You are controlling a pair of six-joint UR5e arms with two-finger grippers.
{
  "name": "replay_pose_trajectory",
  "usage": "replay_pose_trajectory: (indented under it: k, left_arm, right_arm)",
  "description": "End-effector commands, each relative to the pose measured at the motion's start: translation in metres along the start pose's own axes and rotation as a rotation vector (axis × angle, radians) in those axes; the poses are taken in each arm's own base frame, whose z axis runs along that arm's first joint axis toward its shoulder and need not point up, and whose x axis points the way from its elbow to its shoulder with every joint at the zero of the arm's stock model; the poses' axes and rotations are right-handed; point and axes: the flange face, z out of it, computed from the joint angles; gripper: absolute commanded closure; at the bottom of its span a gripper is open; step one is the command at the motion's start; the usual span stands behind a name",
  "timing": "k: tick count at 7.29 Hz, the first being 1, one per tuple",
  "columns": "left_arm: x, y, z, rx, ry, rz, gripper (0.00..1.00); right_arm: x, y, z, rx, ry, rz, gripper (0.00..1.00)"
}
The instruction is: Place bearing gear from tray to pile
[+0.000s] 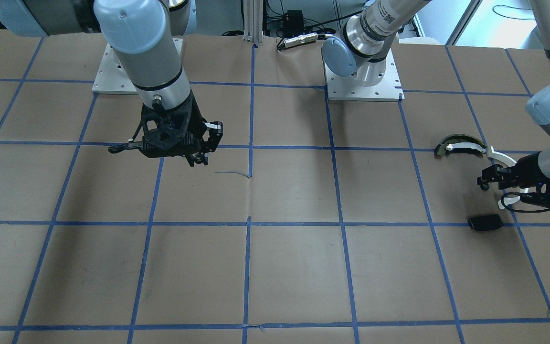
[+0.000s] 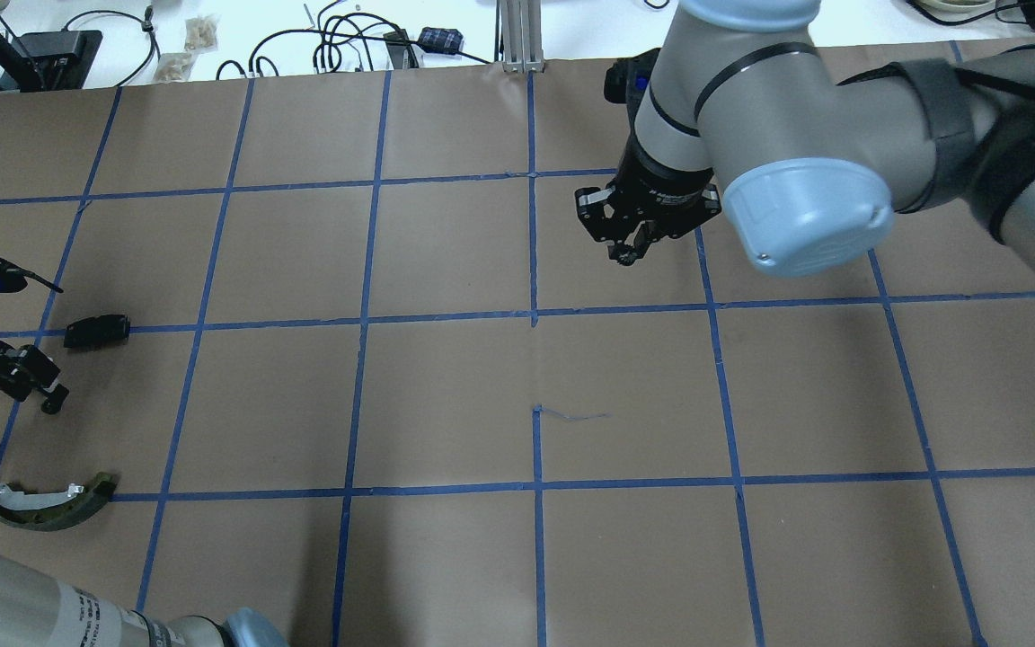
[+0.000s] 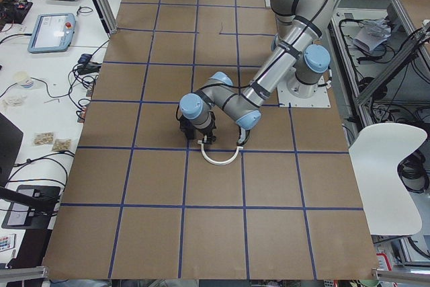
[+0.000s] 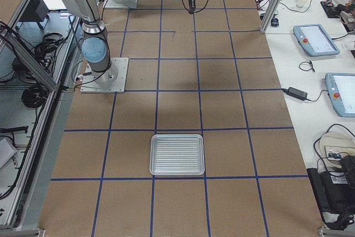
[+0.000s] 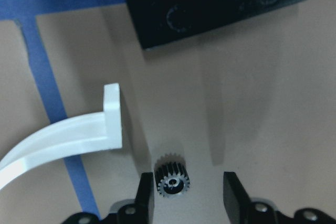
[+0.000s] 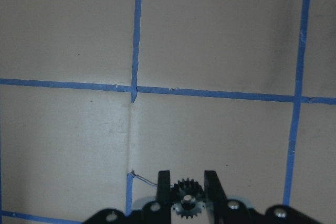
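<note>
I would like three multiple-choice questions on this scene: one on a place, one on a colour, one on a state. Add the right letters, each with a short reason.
1. The loose gear lies: A in the tray; B on the table inside the left gripper; C on the black plate.
2. The arc strip is: A red; B white; C yellow.
3. The right gripper is: A open; B shut on nothing; C shut on a second gear.
Answers: 1 B, it rests flat between the open fingers; 2 B, it shows white in the left wrist view; 3 C, a toothed gear sits clamped between its fingers.
</note>
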Motion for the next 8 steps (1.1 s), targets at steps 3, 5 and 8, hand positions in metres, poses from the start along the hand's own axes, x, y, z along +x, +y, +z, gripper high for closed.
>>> replay_pose_trajectory:
  k: [3, 5, 8]
  left_arm:
    - [0.071, -0.040, -0.076, 0.071, 0.002, 0.012, 0.00]
    - [0.140, -0.069, -0.090, 0.021, -0.068, 0.140, 0.00]
    - [0.203, -0.096, -0.088, 0.047, -0.060, 0.120, 0.00]
  right_arm:
    - [-0.037, -0.015, 0.040, 0.043, -0.059, 0.022, 0.71]
    - [-0.043, -0.014, 0.046, 0.044, -0.060, 0.009, 0.68]
    - [-0.043, -0.016, 0.047, 0.048, -0.056, -0.006, 0.25]
